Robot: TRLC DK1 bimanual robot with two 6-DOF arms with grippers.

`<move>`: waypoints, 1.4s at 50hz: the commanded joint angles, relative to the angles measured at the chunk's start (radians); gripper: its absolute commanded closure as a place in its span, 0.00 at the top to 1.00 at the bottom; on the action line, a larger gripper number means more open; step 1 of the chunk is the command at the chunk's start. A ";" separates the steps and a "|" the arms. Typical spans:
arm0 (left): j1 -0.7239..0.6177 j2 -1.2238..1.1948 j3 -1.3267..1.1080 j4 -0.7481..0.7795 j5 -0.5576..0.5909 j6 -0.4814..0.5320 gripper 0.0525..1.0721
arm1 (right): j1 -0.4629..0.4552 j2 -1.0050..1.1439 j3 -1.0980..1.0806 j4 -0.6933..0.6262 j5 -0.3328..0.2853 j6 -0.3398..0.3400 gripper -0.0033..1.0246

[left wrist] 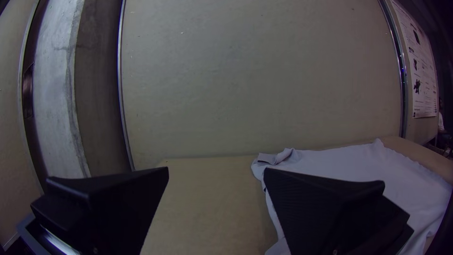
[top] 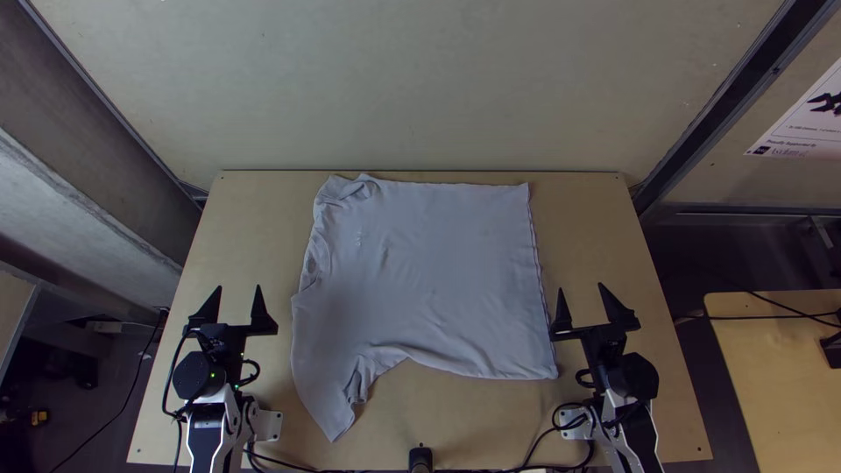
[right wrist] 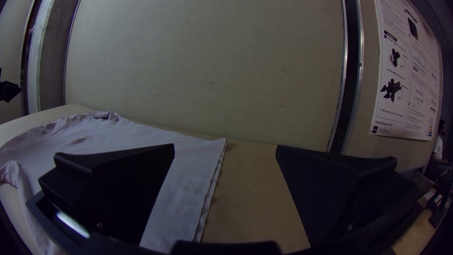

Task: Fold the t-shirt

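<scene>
Grey T-shirt [top: 438, 271] lies spread across the bench [top: 245, 228], both pairs of jaws parted

The shirt covers the middle of the bench, lying on its side, with its long straight hem [top: 539, 271] toward the right edge. One long side runs just beside the far edge. Its far left corner [top: 346, 193] is bunched into small creases. On the near left, a sleeve [top: 326, 398] points toward the near edge, with tight folds where it joins the body. Soft wrinkles mark the cloth left of centre; the rest lies fairly smooth.

Near the left edge, the left gripper [top: 238, 286] stands apart from the shirt in the top view, its jaws wide open and holding nothing. Toward the right edge, the right gripper [top: 582, 287] also has its jaws wide open, with nothing gripped. Its inner finger overlaps the hem line in the top view; whether they touch, I cannot tell. Seen in the right wrist view, the hem runs between the open jaws.

Behind the far edge rises a pale wall panel [top: 420, 88], with a white poster [top: 806, 123] off to the right.
</scene>
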 commanded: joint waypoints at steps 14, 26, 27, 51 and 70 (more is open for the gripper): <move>0.004 -0.006 -0.042 -0.020 0.007 -0.014 0.95 | 0.005 -0.002 -0.010 -0.015 0.003 0.010 0.96; 0.004 -0.006 -0.042 -0.020 0.007 -0.014 0.95 | 0.005 -0.002 -0.010 -0.015 0.003 0.010 0.96; 0.004 -0.006 -0.042 -0.020 0.007 -0.014 0.95 | 0.005 -0.002 -0.010 -0.015 0.003 0.010 0.96; -0.002 -0.006 -0.042 -0.020 0.010 -0.038 0.95 | 0.014 -0.003 -0.010 -0.015 0.003 0.022 0.96; 0.007 -0.008 -0.042 -0.020 0.004 -0.053 0.95 | 0.002 -0.005 -0.010 -0.009 0.008 0.044 0.96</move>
